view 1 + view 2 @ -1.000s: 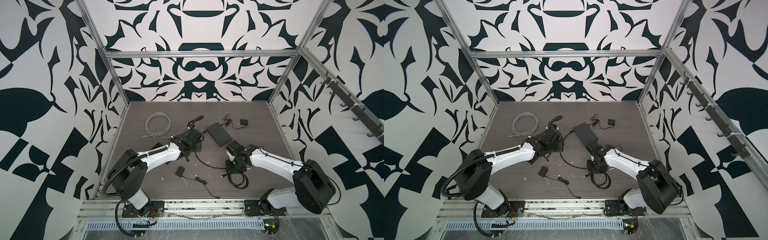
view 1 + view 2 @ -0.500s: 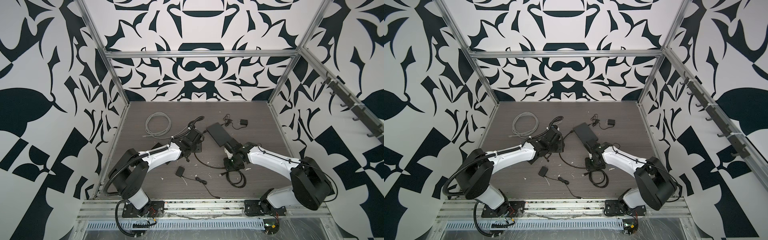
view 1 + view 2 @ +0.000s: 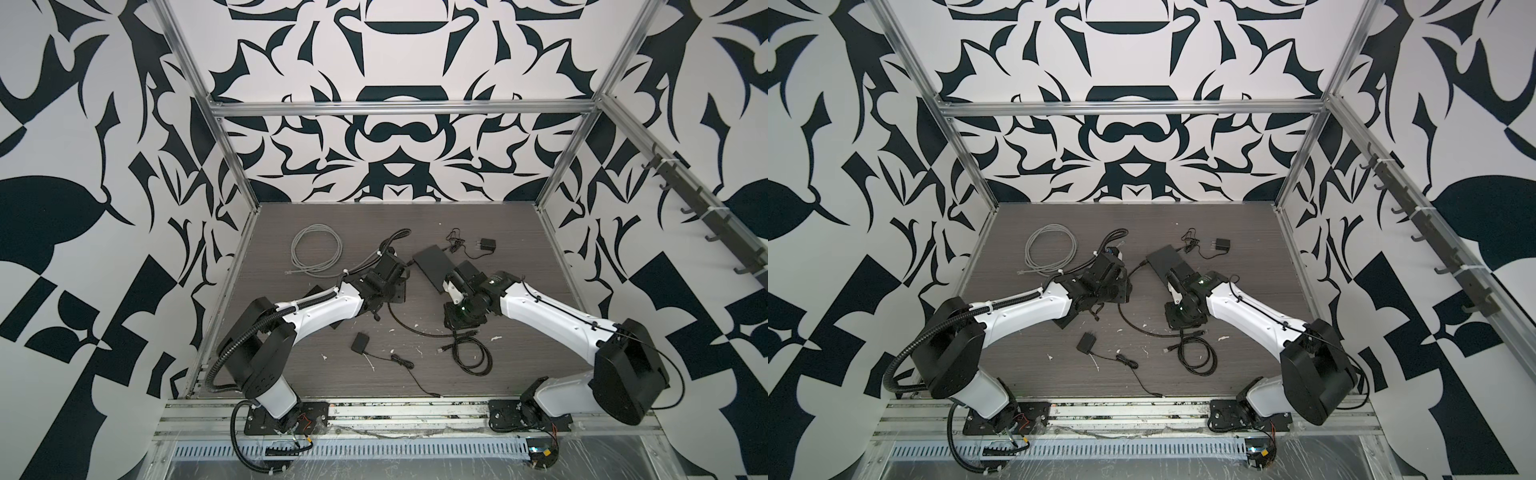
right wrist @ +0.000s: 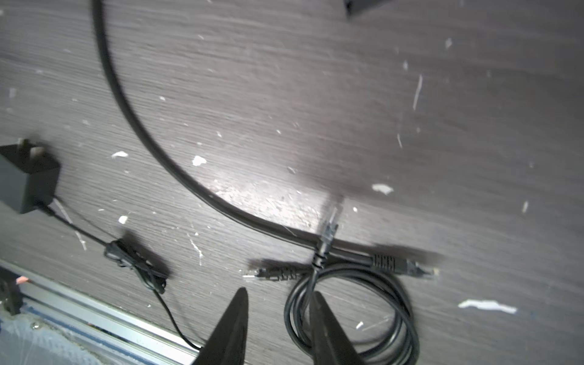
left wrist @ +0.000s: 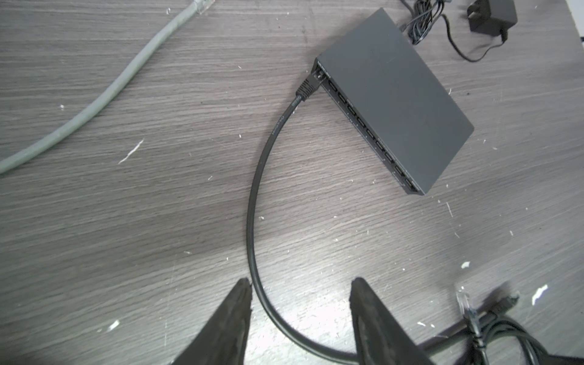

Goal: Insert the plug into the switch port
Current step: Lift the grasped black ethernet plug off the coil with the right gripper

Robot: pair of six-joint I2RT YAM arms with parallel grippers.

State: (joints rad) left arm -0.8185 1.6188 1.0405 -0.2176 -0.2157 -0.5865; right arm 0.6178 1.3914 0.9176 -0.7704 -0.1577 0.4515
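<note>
The dark grey switch (image 3: pixel 432 266) (image 3: pixel 1167 262) lies near the table's middle, and its row of ports (image 5: pixel 369 132) faces my left gripper. A black cable's plug (image 5: pixel 311 83) sits in the end port. That cable (image 5: pixel 252 221) runs back between the fingers of my left gripper (image 5: pixel 301 284) (image 3: pixel 387 302), which is open and grips nothing. My right gripper (image 4: pixel 278 292) (image 3: pixel 459 322) is open above a black coiled cable (image 4: pixel 354 313) (image 3: pixel 471 353). One clear plug (image 4: pixel 330 221) of the coil sticks up. Another plug (image 4: pixel 252 274) lies just ahead of the fingertips.
A grey coiled cable (image 3: pixel 316 249) lies at the back left. A black power adapter (image 3: pixel 611 244) with its cord sits behind the switch. A second small adapter (image 3: pixel 359 343) (image 4: pixel 28 180) trails a thin cord towards the front rail (image 3: pixel 374 409). White flecks litter the wood.
My right arm's wrist has shifted a little left and back, towards the switch's near end. The left arm has stayed where it was.
</note>
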